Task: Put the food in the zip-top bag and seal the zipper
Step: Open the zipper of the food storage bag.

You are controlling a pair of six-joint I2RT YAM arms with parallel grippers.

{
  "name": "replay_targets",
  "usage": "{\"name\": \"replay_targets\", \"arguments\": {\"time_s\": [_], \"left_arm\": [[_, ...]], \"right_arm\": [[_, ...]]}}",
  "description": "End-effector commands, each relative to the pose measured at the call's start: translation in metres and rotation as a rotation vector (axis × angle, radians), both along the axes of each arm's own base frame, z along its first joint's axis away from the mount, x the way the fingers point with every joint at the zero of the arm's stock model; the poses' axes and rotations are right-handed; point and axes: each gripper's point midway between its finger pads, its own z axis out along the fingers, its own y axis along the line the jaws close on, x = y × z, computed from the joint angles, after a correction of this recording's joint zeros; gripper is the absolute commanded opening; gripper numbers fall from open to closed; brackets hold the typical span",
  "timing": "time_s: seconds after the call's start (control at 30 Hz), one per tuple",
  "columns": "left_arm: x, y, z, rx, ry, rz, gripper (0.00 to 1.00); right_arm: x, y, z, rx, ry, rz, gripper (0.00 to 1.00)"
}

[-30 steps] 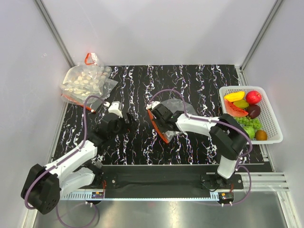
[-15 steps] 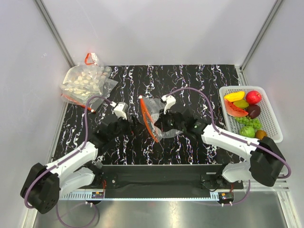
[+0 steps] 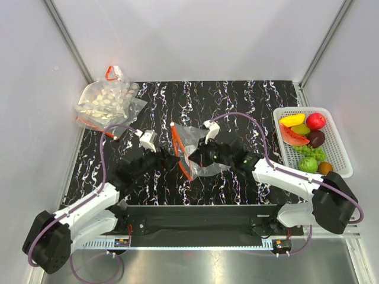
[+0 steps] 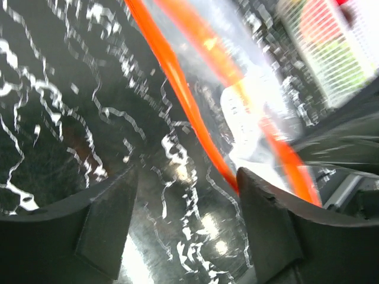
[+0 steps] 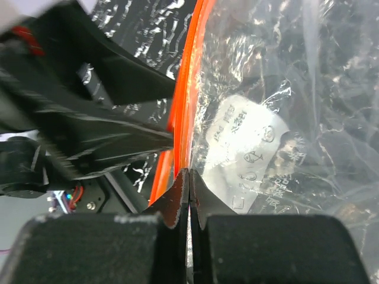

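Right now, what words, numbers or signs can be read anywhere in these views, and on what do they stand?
On the zip-top bag, a white label: a few printed lines and small round pictograms, lying sideways, too small and blurred to read.
The same label in the left wrist view: washed out, unreadable.
On the basket and the larger bag: no text visible.

Two bags are being carried by the tabletop (image 3: 249, 106): one small zip-top bag (image 3: 200, 139) at the centre and one larger bag of whitish pieces (image 3: 106, 100) at the far left. One white basket (image 3: 341, 145) is being shown at the right, with about eight fruit pieces (image 3: 316, 120) being held in it. Two claws are being counted: the left claw (image 3: 170, 161) and the right claw (image 3: 192, 157).
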Motion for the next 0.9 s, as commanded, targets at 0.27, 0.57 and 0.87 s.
{"name": "replay_targets", "arguments": {"time_s": [0.27, 0.57, 0.87], "left_arm": [[0.011, -0.01, 0.017, -0.019, -0.038, -0.019, 0.7], [0.014, -0.036, 0.032, -0.141, 0.017, -0.081, 0.44], [0.026, -0.024, 0.059, -0.083, -0.014, 0.027, 0.0]], "right_arm": [[-0.021, 0.008, 0.027, 0.11, -0.025, 0.099, 0.0], [-0.033, 0.006, 0.033, 0.136, -0.041, 0.156, 0.0], [-0.024, -0.017, 0.03, 0.064, -0.05, 0.034, 0.28]]}}
